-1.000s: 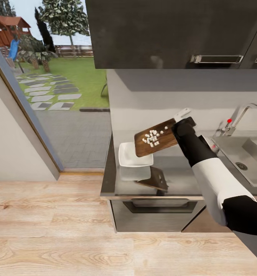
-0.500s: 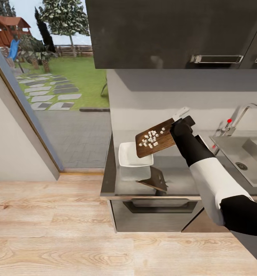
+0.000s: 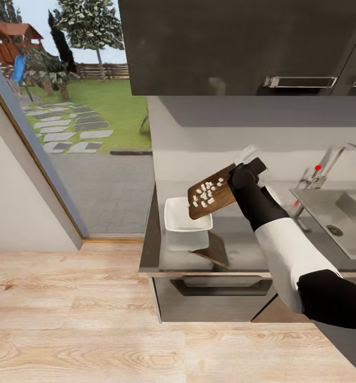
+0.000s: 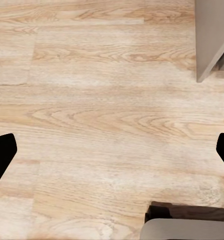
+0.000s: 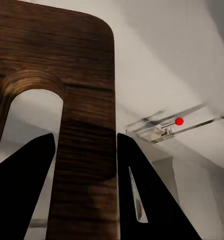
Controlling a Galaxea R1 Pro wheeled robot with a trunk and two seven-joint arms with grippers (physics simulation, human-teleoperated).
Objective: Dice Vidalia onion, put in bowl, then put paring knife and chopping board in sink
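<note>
Grey countertop (image 3: 242, 234): white bowl (image 3: 184, 217) near left end, sink (image 3: 337, 213) at right.

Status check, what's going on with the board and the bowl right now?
Right gripper shut on chopping board, tilted over bowl. Diced onion on board, none in bowl. Left gripper open over floor. Nothing blocking.
</note>
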